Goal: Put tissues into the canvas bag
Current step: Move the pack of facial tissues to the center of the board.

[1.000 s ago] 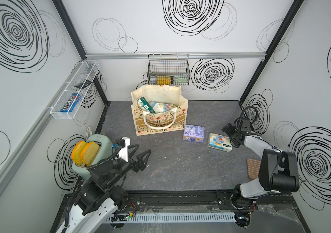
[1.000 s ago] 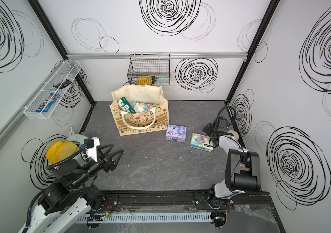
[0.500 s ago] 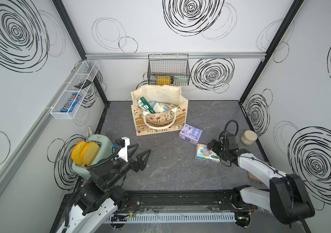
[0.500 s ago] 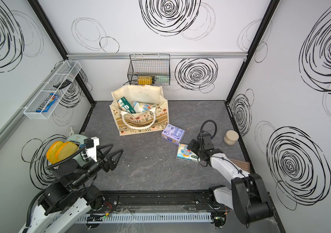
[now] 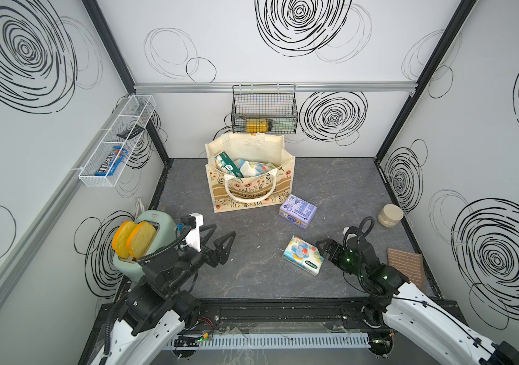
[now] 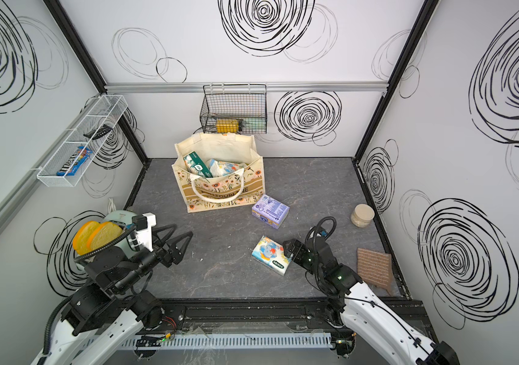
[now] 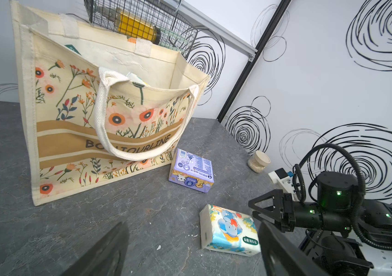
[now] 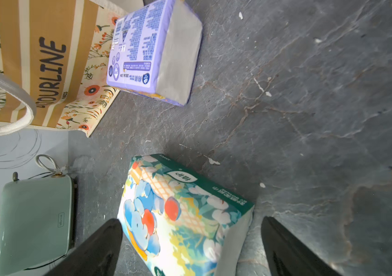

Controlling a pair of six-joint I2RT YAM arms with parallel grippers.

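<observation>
1. The canvas bag [image 5: 248, 192] stands at the back middle of the table [image 5: 340, 183], under the wall-hung wire basket [image 5: 264, 107] — tissue packs [image 5: 253, 167] lie inside it.
2. A loose tissue pack [image 5: 297, 211] lies just beside the bag's front right corner; the elephant tissue pack [image 5: 303, 255] lies further forward, apart.
3. Jar [image 5: 390, 215] — right edge; toaster [image 5: 153, 221] front left.

Left arm [image 5: 144, 328], right arm [image 5: 425, 313]: white shells, black joints, ribbed black cables [image 5: 359, 235]; gripper fingers [image 8: 94, 251] black, triangular.
</observation>
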